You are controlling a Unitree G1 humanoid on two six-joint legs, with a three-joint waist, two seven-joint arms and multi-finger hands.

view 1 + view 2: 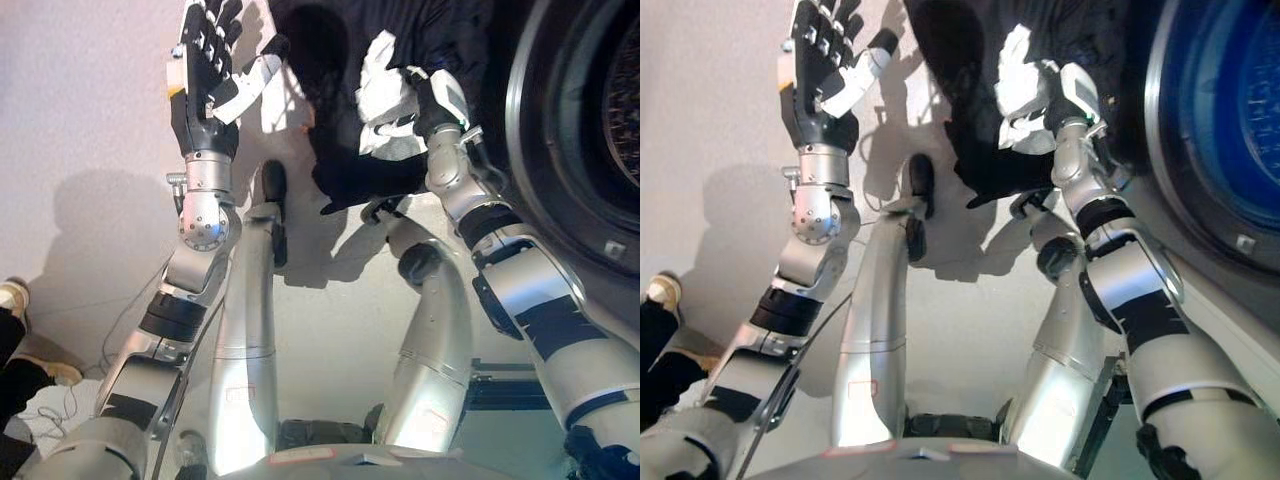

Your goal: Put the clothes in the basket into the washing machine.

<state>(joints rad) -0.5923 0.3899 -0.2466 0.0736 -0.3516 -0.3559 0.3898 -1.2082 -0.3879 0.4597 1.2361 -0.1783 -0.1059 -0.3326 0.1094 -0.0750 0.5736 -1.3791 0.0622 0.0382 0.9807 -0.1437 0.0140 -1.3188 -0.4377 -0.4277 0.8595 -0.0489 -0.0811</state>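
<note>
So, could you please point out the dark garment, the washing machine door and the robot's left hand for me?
dark garment [350,170]: left eye view, on the hanging black cloth below the right hand.
washing machine door [525,130]: left eye view, on its round grey rim.
left hand [205,75]: left eye view, on the open palm.

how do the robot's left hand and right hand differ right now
The left hand is open with straight fingers and holds nothing; the right hand is open against the black garment. The left hand stands apart from the cloth; the right is beside the washing machine door. Both are raised.
</note>
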